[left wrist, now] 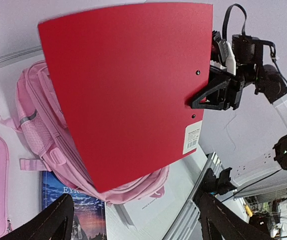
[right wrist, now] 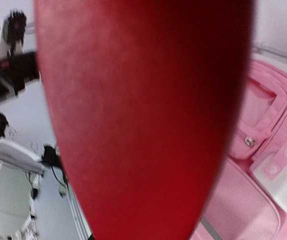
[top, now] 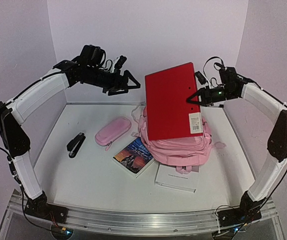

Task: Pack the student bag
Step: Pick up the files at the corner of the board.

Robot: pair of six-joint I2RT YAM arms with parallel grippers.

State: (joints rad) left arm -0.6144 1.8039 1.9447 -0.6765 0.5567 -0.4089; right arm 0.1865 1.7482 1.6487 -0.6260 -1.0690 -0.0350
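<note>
The pink student bag (top: pixel 183 146) lies on the table right of centre. It also shows in the left wrist view (left wrist: pixel 38 115) and in the right wrist view (right wrist: pixel 266 165). My right gripper (top: pixel 197 97) is shut on the right edge of a red folder (top: pixel 171 100) and holds it tilted in the air above the bag. The folder (right wrist: pixel 143 120) fills the right wrist view and hides that gripper's fingers. My left gripper (top: pixel 128 82) is open and empty, raised in the air left of the folder. In the left wrist view it faces the folder (left wrist: pixel 128 90).
A black stapler (top: pixel 75 145), a pink pencil case (top: pixel 113 131) and a picture-cover book (top: pixel 134 156) lie left of the bag. A white booklet (top: pixel 177 177) lies in front of the bag. White walls enclose the table on three sides.
</note>
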